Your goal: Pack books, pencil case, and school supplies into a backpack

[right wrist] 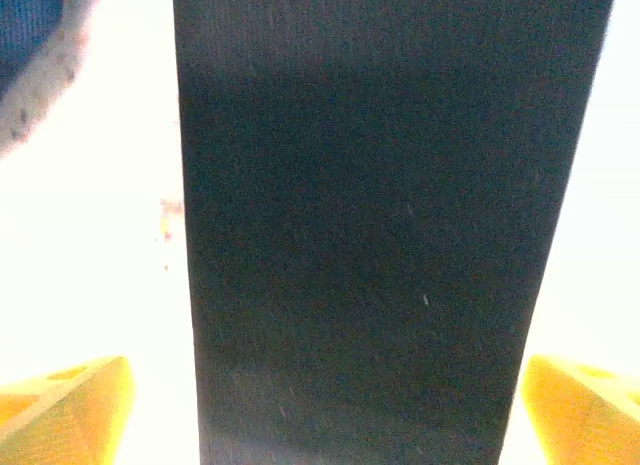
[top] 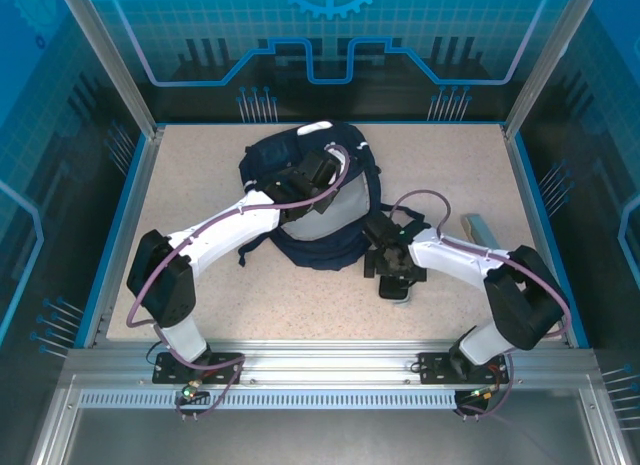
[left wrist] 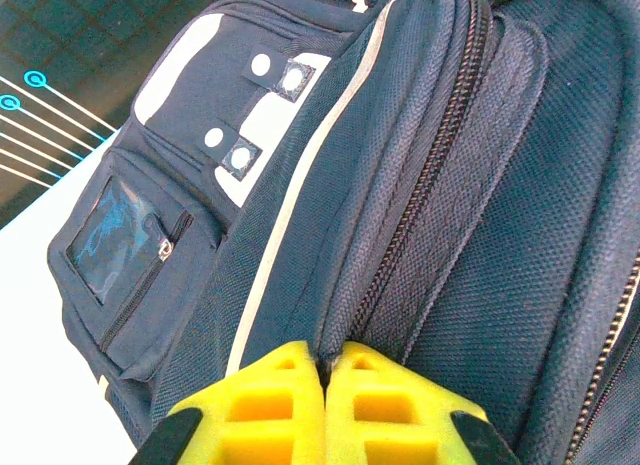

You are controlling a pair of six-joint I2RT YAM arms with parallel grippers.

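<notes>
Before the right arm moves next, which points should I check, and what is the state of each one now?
1. Left jaws shut on backpack fabric beside the zipper: ok.
2. Right jaws wide open: ok.
3. Dark book lies between the right fingertips: ok.
4. Right jaws low enough to grip the book: cannot tell.
5. Backpack opening wide enough for it: cannot tell.

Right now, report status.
Left gripper shut on backpack at zipper seam. Right gripper open, straddling dark book. Book not yet gripped.
</notes>
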